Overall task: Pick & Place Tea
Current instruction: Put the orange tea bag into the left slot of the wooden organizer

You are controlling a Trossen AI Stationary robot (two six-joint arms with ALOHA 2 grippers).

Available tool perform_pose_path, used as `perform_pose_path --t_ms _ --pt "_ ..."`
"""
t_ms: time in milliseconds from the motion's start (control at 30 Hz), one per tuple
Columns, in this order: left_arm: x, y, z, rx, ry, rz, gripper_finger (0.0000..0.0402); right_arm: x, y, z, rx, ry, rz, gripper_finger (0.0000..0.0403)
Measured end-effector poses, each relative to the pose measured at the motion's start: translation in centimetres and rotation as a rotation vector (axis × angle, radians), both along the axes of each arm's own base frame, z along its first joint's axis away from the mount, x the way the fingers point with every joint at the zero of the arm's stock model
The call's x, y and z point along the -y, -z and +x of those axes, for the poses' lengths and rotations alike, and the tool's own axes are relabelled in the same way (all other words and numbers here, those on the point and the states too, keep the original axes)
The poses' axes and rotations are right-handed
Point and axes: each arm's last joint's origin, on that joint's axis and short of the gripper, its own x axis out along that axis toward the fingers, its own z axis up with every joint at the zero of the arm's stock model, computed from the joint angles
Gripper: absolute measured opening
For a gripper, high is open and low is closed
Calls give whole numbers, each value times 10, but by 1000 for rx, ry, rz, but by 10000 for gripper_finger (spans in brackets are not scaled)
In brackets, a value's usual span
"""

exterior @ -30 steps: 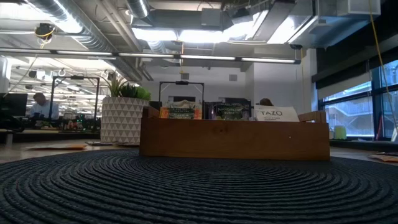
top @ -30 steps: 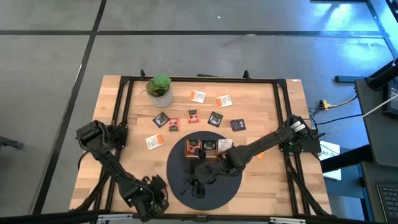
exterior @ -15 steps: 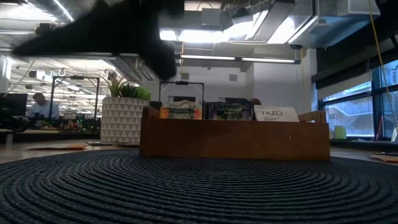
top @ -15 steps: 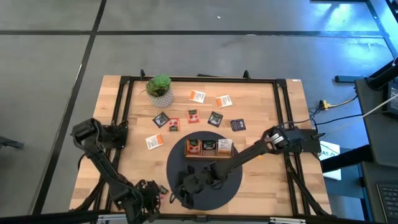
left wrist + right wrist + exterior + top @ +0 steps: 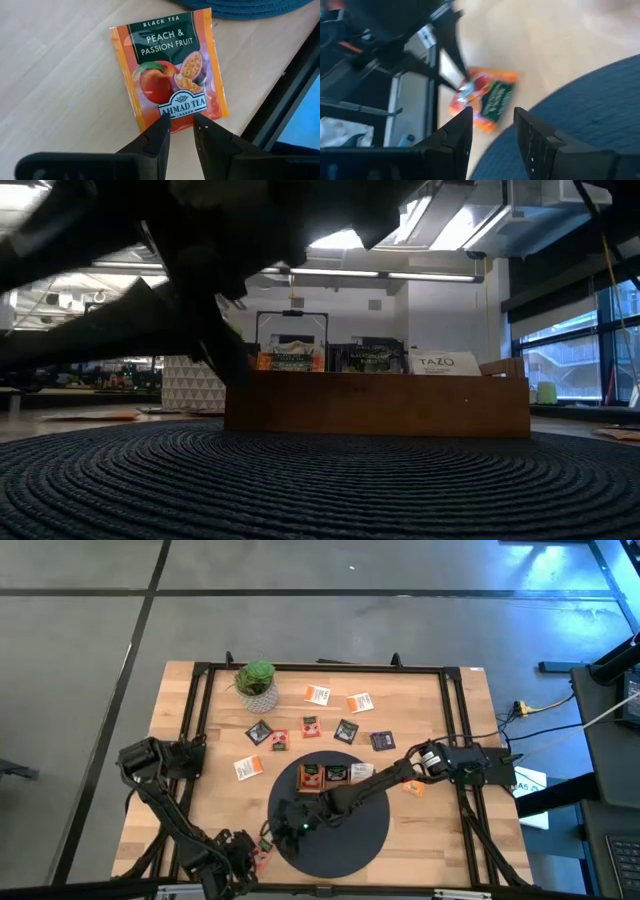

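Orange packet (image 5: 167, 72) flat on bare wood at near edge, just left of round mat (image 5: 330, 815), long axis running straight away from left gripper (image 5: 181, 125), jaws apart over its near edge; right gripper (image 5: 492, 122) close by, jaws apart, empty; label: "BLACK TEA PEACH & PASSION FRUIT, AHMAD TEA LONDON".

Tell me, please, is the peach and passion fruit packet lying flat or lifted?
Lying flat: the left end effector is open over the peach packet's edge on the table.

Tray (image 5: 336, 777) on mat (image 5: 345, 835), loose packets (image 5: 312, 726) behind, plant (image 5: 257, 680) far-left
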Motion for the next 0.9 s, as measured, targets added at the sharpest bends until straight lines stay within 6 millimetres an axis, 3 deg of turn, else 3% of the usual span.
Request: perform_pose_path --t_ms 200,500,900 --pt "-6 0 9 8 28 35 84 11 6 0 -88 52 14 144" --pt "-18 1 25 34 36 98 83 9 8 -3 -142 42 65 144" --pt "-19 1 29 64 40 114 86 12 15 -9 -228 78 5 145"
